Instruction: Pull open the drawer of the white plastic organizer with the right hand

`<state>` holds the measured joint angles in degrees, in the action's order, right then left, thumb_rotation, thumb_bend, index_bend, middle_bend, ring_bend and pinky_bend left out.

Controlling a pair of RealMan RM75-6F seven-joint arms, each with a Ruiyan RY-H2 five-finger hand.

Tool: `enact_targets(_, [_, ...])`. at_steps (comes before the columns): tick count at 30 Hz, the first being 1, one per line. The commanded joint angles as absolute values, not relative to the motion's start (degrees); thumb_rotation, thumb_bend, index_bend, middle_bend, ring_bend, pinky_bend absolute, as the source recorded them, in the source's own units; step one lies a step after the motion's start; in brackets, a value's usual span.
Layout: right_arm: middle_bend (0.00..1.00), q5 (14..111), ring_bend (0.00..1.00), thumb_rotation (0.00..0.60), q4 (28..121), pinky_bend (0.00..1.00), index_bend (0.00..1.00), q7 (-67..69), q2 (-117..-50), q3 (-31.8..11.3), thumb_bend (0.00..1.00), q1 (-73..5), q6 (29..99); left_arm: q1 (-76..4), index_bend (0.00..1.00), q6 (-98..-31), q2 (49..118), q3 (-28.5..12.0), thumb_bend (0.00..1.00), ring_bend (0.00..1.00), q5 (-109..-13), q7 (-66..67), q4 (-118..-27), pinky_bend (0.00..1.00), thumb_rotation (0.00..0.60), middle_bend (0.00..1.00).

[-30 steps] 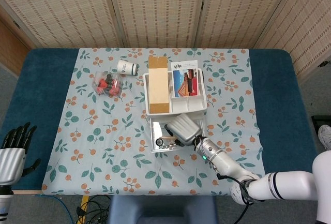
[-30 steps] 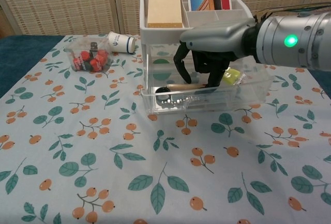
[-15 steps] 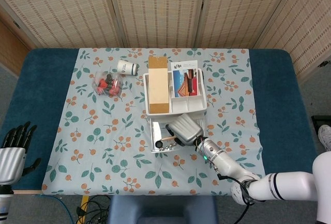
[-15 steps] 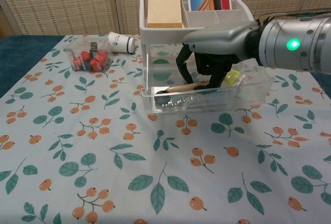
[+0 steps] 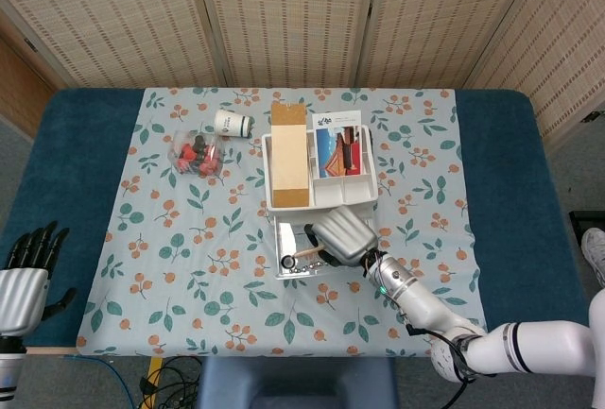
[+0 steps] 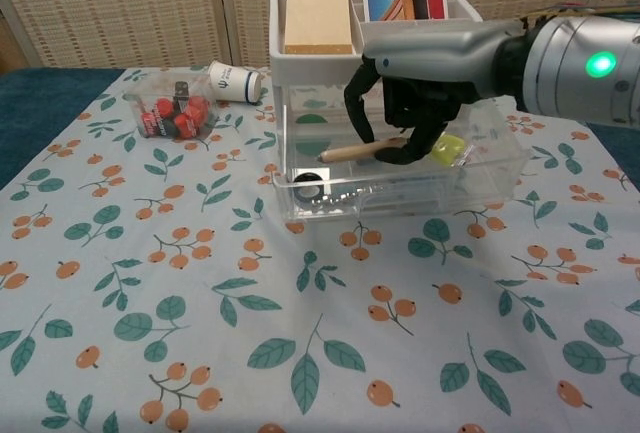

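Note:
The white plastic organizer stands mid-table, and its clear drawer is pulled out toward me. My right hand hangs over the drawer with its fingers curled down inside, behind the front wall. A wooden stick is hooked in those fingers and lifted above the drawer rim; the head view shows the stick poking out left of the right hand. A small yellow object and a dark ring lie in the drawer. My left hand rests off the table's left corner, fingers apart and holding nothing.
A tan block and picture cards fill the organizer's top compartments. A white cup lies on its side at the back left, beside a clear bag of red pieces. The floral cloth covers the table.
My right hand has risen a little inside the drawer, and the wooden stick has come up with it. The drawer has stayed where it was. The left hand has barely shifted.

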<state>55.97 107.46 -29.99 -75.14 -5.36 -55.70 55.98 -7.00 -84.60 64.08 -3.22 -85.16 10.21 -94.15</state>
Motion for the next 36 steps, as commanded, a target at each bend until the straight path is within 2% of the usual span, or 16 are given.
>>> enact_targets(1, [1.00,57.8,1.00,0.600,109.1,1.00,0.55,-28.5,-74.0,-5.6,0.50,-54.1,57.9,-7.1,0.02,-84.6,64.1,-3.2,0.22,0.00,-85.3,10.3,-94.2,0.07,0.600,0.00])
enact_targets(13, [1.00,65.1,1.00,0.600,113.4,1.00,0.55,-20.6,-63.7,-3.1,0.50,-41.8,69.3,-7.7,0.02,-83.8,64.2,-3.4,0.22,0.00,-85.1,10.4,-94.1,0.07,0.600,0.00])
enact_targets(20, [1.00,64.7,1.00,0.600,109.8,1.00,0.55,-14.9,-59.5,-0.7,0.50,-34.9,71.0,-8.3,0.02,-83.5,64.6,-3.5,0.22,0.00,-85.6,11.7,-95.1,0.07,0.600,0.00])
enact_targets(27, [1.00,65.8,1.00,0.600,103.1,1.00,0.55,-12.3,-63.8,0.5,0.51,-32.5,67.9,-9.2,0.02,-83.1,64.9,-3.5,0.22,0.00,-86.5,13.5,-96.7,0.07,0.600,0.00])
enact_targets(36, [1.00,68.4,1.00,0.600,94.6,1.00,0.55,-12.3,-73.3,0.6,0.51,-31.9,64.1,-9.4,0.02,-82.9,64.8,-3.5,0.22,0.00,-86.3,14.2,-97.4,0.07,0.600,0.00])
